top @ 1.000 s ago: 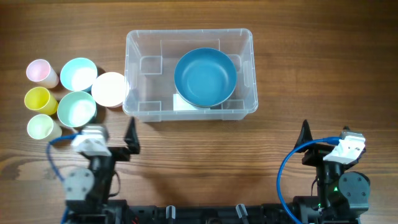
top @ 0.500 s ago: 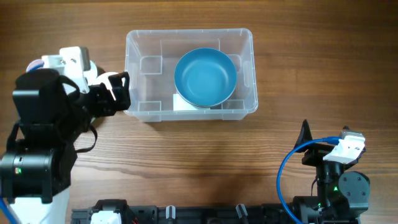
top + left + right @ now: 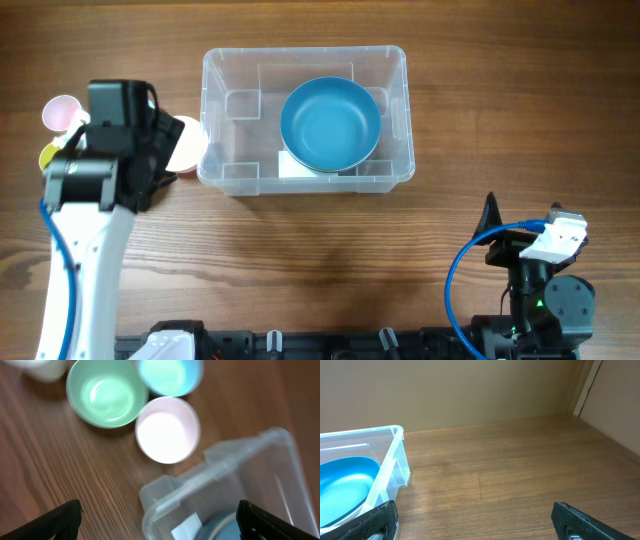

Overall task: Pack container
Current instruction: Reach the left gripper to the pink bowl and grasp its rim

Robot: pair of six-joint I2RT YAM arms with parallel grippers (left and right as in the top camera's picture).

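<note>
Pink bowl (image 3: 167,430) sat under the left gripper (image 3: 157,510), which had stayed around 9 o'clock, jaws spread, empty. Container (image 3: 228,60) at 12 o'clock held only the blue bowl (image 3: 330,125). Right gripper (image 3: 474,512) parked at 5, spread too. Pickup likely next.

Brown wood-grain table (image 3: 300,260), large clear rectangular plastic container (image 3: 305,50) at upper centre of the overhead frame, pale pinkish-white round bowl (image 3: 193,148) just left of it, mint-green bowl (image 3: 106,392) and light blue bowl (image 3: 170,375) close by, small pink cup (image 3: 58,112) and yellow cup (image 3: 45,156) at far left.
</note>
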